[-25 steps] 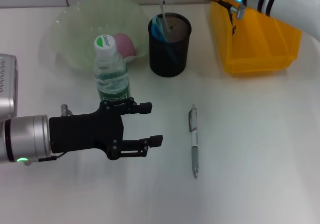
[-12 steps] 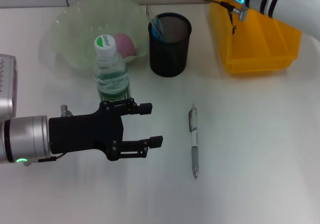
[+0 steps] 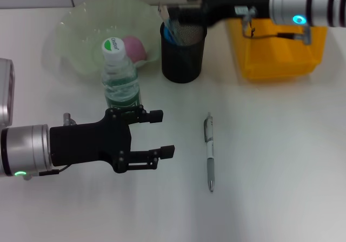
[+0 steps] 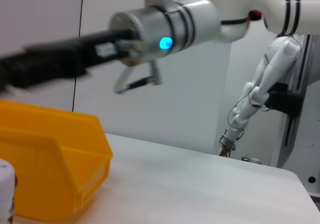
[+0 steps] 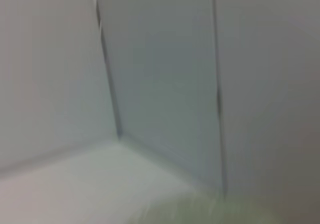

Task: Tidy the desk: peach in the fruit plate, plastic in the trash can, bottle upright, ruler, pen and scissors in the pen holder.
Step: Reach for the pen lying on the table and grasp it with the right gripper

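Our left gripper (image 3: 162, 132), jaws spread and empty, hovers just before the one upright bottle (image 3: 120, 74); our right gripper (image 3: 178, 12) reaches over the pen holder (image 3: 183, 48), its jaws opening. Done, we judge: one peach (image 3: 135, 47) in the fruit plate (image 3: 81, 31), bottle standing, something blue in the holder. Left: one pen (image 3: 209, 151) on the desk, well apart. One yellow bin (image 3: 281, 52) behind
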### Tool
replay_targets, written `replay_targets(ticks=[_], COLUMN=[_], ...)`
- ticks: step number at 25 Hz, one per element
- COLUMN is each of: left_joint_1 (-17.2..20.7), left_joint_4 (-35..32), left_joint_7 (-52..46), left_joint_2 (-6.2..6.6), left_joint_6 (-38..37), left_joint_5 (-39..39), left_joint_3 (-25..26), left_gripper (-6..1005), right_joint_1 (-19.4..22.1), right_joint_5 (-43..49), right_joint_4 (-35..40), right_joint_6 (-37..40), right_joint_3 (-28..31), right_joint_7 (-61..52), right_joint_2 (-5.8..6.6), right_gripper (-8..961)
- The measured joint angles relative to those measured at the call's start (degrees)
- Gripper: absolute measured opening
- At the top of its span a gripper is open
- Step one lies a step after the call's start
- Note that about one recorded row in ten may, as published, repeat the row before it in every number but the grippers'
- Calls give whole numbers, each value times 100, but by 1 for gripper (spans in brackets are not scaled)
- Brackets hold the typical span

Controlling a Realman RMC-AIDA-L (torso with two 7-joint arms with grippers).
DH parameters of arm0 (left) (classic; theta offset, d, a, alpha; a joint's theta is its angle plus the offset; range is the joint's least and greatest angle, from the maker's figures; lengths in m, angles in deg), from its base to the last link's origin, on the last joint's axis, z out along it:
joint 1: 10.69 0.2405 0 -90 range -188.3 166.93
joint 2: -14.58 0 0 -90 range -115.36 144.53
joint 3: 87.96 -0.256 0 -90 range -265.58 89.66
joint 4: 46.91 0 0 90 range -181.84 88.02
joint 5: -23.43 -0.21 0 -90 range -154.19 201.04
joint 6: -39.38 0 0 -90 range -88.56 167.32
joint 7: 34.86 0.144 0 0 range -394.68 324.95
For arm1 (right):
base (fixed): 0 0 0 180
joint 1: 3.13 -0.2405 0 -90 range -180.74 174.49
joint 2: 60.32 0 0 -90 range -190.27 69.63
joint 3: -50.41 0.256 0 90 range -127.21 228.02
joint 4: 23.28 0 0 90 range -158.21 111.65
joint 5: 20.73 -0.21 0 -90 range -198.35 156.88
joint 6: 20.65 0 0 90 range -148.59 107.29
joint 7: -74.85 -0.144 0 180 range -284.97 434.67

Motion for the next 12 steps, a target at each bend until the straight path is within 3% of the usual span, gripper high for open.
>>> replay_targets(ticks=[3,4,6,12], left_joint_1=[-2,-4,-13,-48], left_joint_4=[-8,-26,-58,-108], left_joint_7=[-52,-82,-171,-367], left_joint_2=[8,8,0,-6], left_joint_6=[9,10,32,158], left_joint_5=[-4,-9,-27,-43], left_joint_3=[2,3,4,4], left_gripper=[773,773,773,773], right_joint_1=[82,82,-3,-370], right_joint_5=[1455,1455,1931,2952], right_joint_4=[787,787,988,1288], right_joint_6=[1268,1268,2177,3359], right_joint_3=[472,472,814,926], right_joint_7=[-1307,-1307,-1830,-2842], right_joint_2=[-41,-41,-28,-7], right_gripper=[618,618,618,619])
